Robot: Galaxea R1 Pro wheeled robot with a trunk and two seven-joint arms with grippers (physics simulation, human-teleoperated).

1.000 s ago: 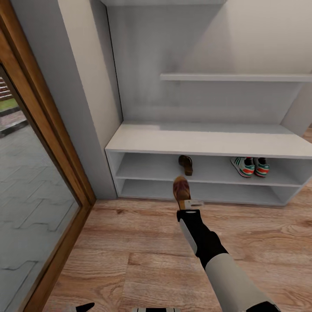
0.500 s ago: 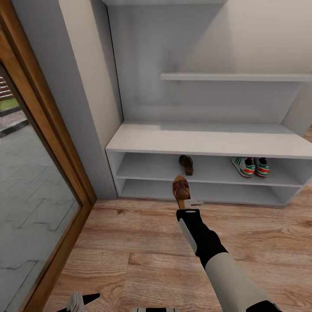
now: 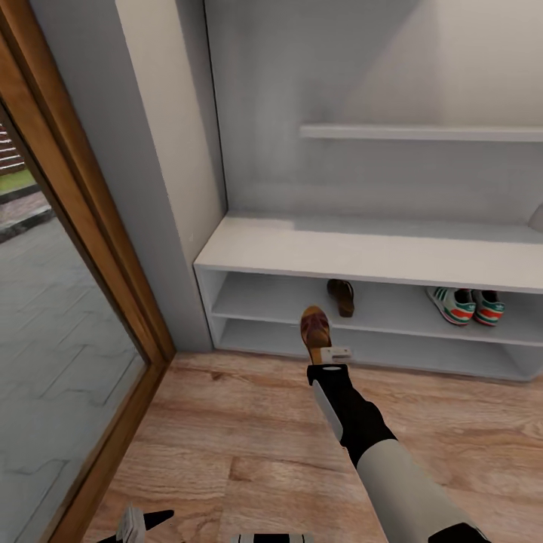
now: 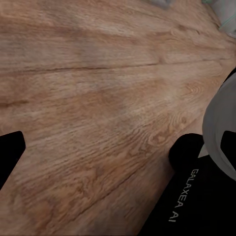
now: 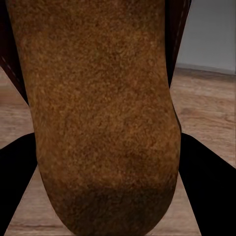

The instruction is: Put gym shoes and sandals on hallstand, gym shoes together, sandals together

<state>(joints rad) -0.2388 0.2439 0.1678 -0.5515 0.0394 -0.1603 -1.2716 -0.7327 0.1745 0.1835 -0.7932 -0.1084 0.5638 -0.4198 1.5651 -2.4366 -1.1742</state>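
Observation:
My right gripper (image 3: 323, 353) is shut on a brown sandal (image 3: 314, 329), held toe-forward in the air in front of the hallstand (image 3: 362, 253). In the right wrist view the sandal's tan footbed (image 5: 101, 113) sits between the two dark fingers (image 5: 17, 177). The other sandal (image 3: 342, 296) lies in the upper open shelf slot, just beyond the held one. The two gym shoes (image 3: 452, 305) (image 3: 489, 308) stand side by side in the same slot at the right. My left gripper (image 3: 139, 522) hangs low over the corridor floor (image 3: 226, 445), one finger (image 4: 9, 155) set wide, holding nothing.
A wood-framed glass door (image 3: 68, 317) runs along the left, with a pale wall post (image 3: 162, 188) between it and the rack. The lower shelf slot (image 3: 392, 351) holds nothing. A staggered shelf (image 3: 422, 133) juts out above the broad top.
The whole head picture has shifted, so the camera moved: the rack now sits further right and lower. The right gripper still holds the sandal. The left gripper has edged into the bottom.

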